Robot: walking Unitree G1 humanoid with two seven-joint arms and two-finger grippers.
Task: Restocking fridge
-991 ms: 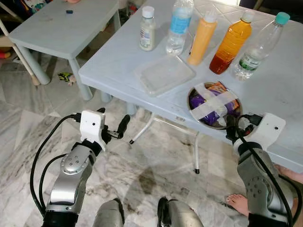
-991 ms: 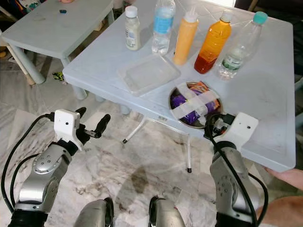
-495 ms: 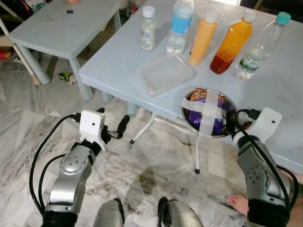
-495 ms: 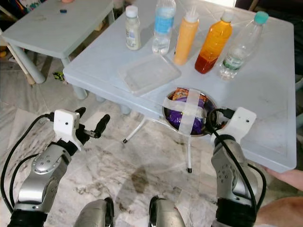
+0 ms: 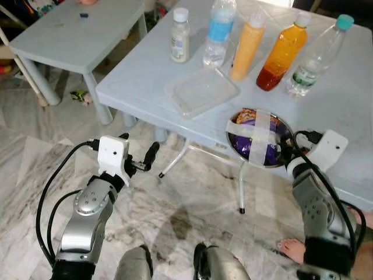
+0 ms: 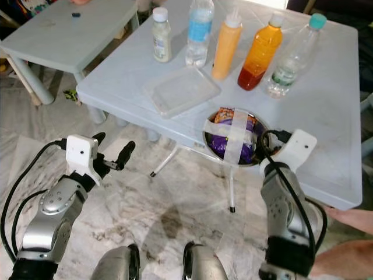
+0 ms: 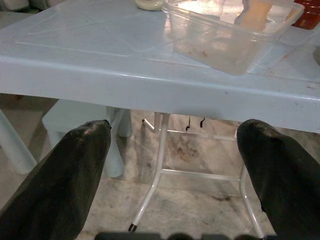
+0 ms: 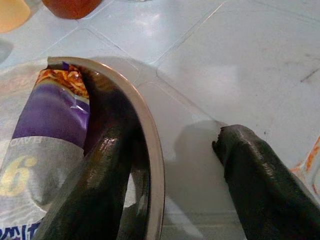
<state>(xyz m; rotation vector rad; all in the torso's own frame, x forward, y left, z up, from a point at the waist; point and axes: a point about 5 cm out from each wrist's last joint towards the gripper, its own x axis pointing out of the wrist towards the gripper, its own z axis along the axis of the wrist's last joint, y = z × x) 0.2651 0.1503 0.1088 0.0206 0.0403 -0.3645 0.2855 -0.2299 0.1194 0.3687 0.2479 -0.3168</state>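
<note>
The taped metal bowl (image 5: 259, 137) of purple packets is seen at the bench (image 5: 145, 76) front edge, its rim straddled by the right gripper (image 8: 165, 185) with jaws parted. The left gripper (image 7: 172, 165) is held in front of the bench edge, jaws wide.

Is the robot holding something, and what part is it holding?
The right gripper straddles the rim of the metal bowl: one finger inside, one outside on the table. It is not pinching the rim. The left gripper is open and holds nothing.
</note>
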